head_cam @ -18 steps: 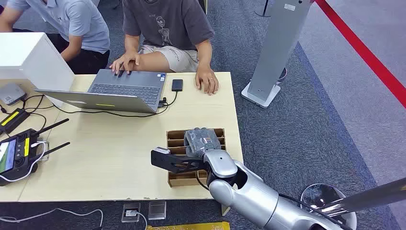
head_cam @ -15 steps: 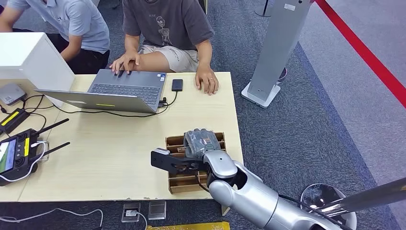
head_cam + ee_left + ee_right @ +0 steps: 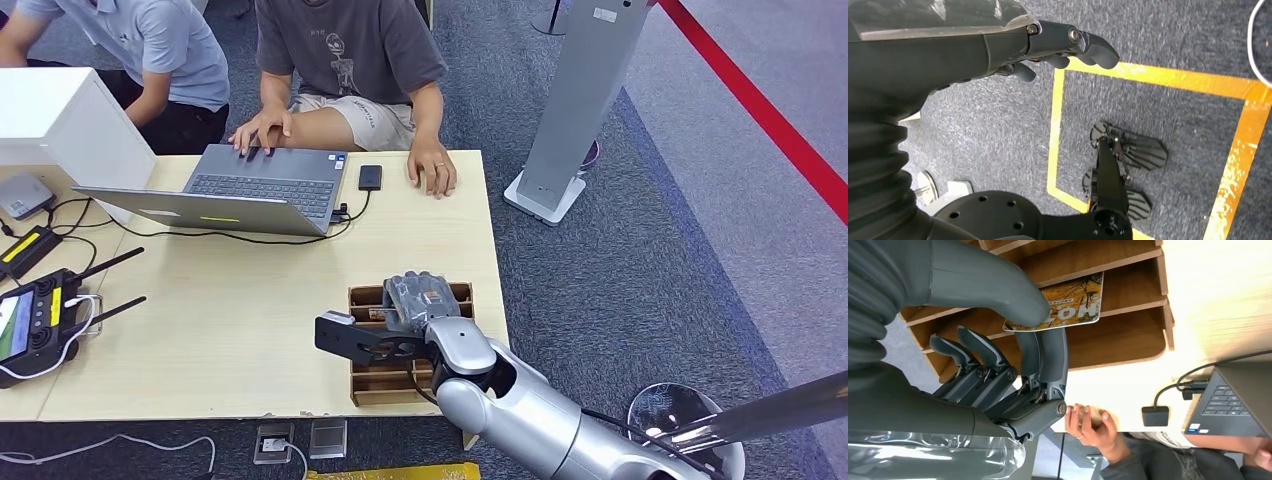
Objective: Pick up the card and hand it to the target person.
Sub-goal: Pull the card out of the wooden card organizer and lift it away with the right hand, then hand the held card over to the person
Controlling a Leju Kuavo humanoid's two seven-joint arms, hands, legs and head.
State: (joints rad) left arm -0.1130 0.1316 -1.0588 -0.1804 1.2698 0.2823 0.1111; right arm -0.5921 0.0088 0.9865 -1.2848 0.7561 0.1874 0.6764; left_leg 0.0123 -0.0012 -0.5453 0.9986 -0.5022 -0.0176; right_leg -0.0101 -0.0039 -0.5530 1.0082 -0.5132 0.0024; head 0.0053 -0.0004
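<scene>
We see a pale wooden table (image 3: 250, 330) standing on blue-grey carpet (image 3: 640, 250), with a red stripe (image 3: 770, 115) running across the floor at the far right and a grey pillar on a white base (image 3: 575, 110) just beyond the table's corner. A laptop (image 3: 255, 185), a small black box on a cable (image 3: 370, 177), a white box (image 3: 60, 125) and a black remote with antennas (image 3: 45, 320) lie on the table. One person (image 3: 350, 60) sits at the far edge with both hands on the table and laptop; a second person (image 3: 150, 60) is beside them, cut off by the picture's edge.

Near the table's front right corner stands a brown slotted wooden rack (image 3: 372, 372). Our right hand (image 3: 420, 300) reaches down into it. In the right wrist view the card (image 3: 1068, 302), orange and yellow with printed letters, is pinched between the thick thumb and darker fingers (image 3: 1050, 352). Its long axis runs along the slot, parallel to the dividers, and its free end points away from the hand. The thumb covers one corner, so we cannot read the full print, and in the head view the hand hides part of the card.

Our left hand (image 3: 1048, 47) hangs over the carpet and yellow floor tape (image 3: 1158, 77), holding nothing, fingers loosely curved and apart.
</scene>
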